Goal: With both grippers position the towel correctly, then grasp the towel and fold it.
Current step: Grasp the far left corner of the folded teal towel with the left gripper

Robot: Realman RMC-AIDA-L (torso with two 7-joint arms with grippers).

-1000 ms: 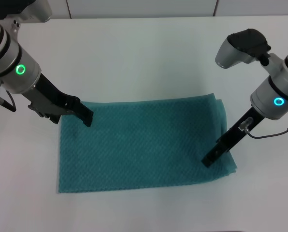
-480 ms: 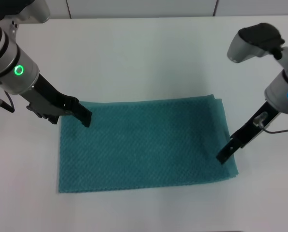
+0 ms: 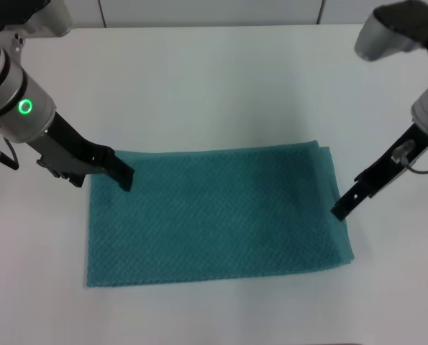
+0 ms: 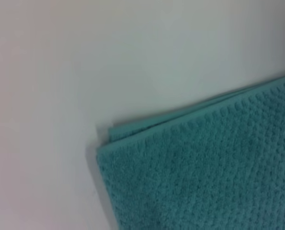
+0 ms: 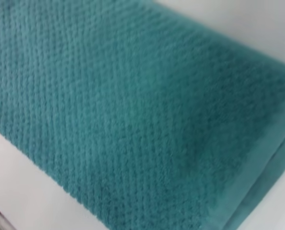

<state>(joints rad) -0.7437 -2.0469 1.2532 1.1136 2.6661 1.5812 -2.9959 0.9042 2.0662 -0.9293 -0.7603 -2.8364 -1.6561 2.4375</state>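
In the head view the towel (image 3: 214, 215) lies flat on the white tabletop (image 3: 214, 86), long side across the robot's front, already doubled, with extra layers peeking out at its right end. The left gripper (image 3: 124, 175) hangs over the towel's far left corner, its black tip several centimetres above the cloth; whether its fingers are parted or closed cannot be told here, and it has hold of nothing that shows. The right gripper (image 3: 339, 210) is at the right short edge, its tip at the border of the cloth; its opening cannot be told either, and no cloth is raised in it. The step in hand looks like withdrawing after the fold; for any next grasp, each gripper should settle squarely over its own corner and pinch every layer, not just the top one. In the left wrist view the towel (image 4: 204, 167) shows its corner with a lower layer sticking out just past the upper one along the edge; a good pinch probably goes slightly inboard of that corner so both layers are caught. In the right wrist view the towel (image 5: 132, 110) fills most of the picture, a thicker folded border running along one side; any next grasp there should take that border whole, and both arms should lift evenly so the fold lands square.
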